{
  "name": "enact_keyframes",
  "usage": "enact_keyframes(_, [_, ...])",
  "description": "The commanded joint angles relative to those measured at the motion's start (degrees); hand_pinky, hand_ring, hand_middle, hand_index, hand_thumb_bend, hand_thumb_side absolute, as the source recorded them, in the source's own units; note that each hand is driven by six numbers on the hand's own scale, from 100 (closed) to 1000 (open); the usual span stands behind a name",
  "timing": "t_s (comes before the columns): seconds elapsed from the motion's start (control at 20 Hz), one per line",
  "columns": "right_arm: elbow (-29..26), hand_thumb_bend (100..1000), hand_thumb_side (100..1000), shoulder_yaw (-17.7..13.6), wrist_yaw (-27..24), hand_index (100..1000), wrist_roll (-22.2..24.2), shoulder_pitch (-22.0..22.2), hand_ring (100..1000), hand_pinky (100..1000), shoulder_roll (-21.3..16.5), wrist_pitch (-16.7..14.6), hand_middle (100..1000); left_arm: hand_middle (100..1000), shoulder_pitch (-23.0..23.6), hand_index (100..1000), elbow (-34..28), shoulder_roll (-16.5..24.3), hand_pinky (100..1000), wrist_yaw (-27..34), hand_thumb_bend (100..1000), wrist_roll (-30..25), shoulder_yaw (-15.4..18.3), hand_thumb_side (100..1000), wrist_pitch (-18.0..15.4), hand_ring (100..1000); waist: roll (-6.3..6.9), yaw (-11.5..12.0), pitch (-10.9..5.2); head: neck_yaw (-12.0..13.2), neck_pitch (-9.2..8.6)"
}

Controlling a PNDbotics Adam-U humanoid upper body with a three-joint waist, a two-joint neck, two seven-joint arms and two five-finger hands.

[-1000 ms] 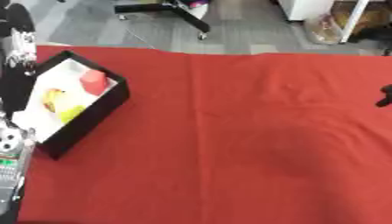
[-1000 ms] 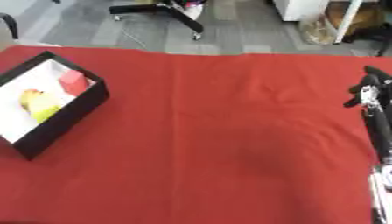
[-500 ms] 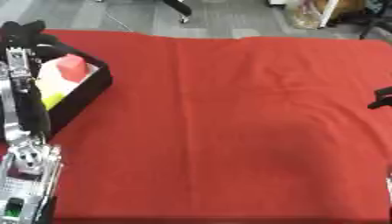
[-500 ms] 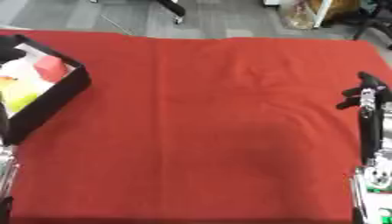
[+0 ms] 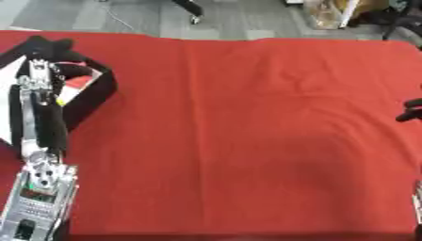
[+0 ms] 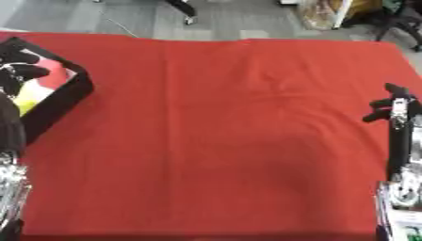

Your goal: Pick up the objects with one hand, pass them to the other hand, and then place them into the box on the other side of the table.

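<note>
A black box with a white inside sits at the table's left edge. In it lie a red object and a yellow one. My left hand hovers over the box, fingers relaxed and holding nothing; its arm hides part of the box. At the right edge my right hand hangs above the red cloth, fingers loosely bent and empty. No other object lies on the cloth.
Grey floor and chair legs lie beyond the table's far edge. A pale bag stands on the floor at the far right. My right forearm runs up the right edge.
The view has tilted, so the box sits higher and further left. My left arm has lowered, and its hand now stands over the box. The right hand stays at the right edge.
</note>
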Motion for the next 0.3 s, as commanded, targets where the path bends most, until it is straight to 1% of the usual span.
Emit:
enact_keyframes(0.05, [-1.08,100,989,-0.37,-0.56,786,-0.49,0.02,428,723,-0.45,0.44,497,528,-0.38,711,-0.36,-0.26,673,-0.06,248,0.16,-0.34,980,0.27,507,0.14,-0.01,-0.31,-0.17,0.33])
enact_keyframes(0.3, [-0.97,100,1000,-0.03,-1.47,775,-0.04,0.06,427,724,-0.35,0.74,495,526,-0.41,708,0.02,-0.51,671,0.34,248,0.26,-1.00,984,0.58,505,0.23,0.04,-0.17,-0.19,0.33])
